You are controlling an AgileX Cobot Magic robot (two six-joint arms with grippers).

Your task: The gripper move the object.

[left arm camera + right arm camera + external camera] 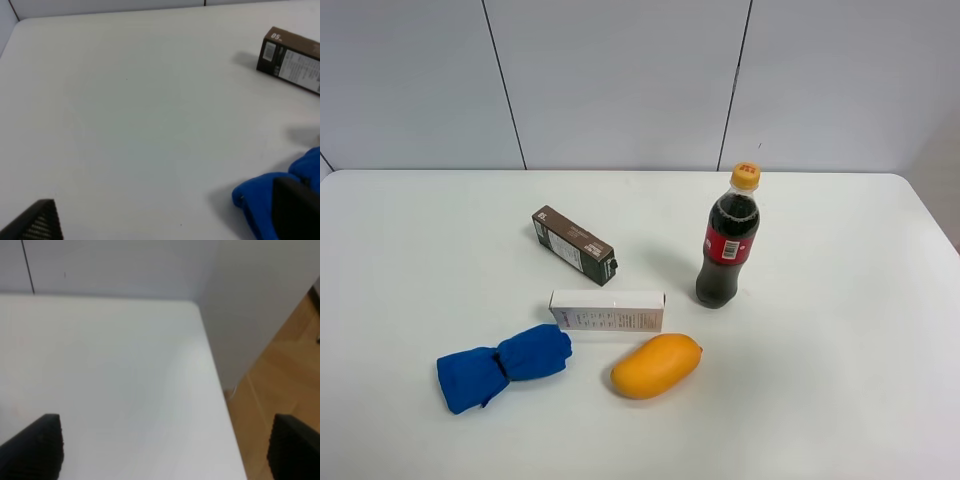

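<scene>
The slim white carton lies flat near the middle of the white table, between a blue cloth and a mango. Neither arm shows in the exterior high view. The left gripper is open and empty, with its black fingers wide apart over bare table beside the blue cloth. The right gripper is open and empty above the table's near right side. The white carton is out of both wrist views.
A dark brown carton lies behind the white one and shows in the left wrist view. A cola bottle stands upright to the right. The table's right edge drops to a wooden floor.
</scene>
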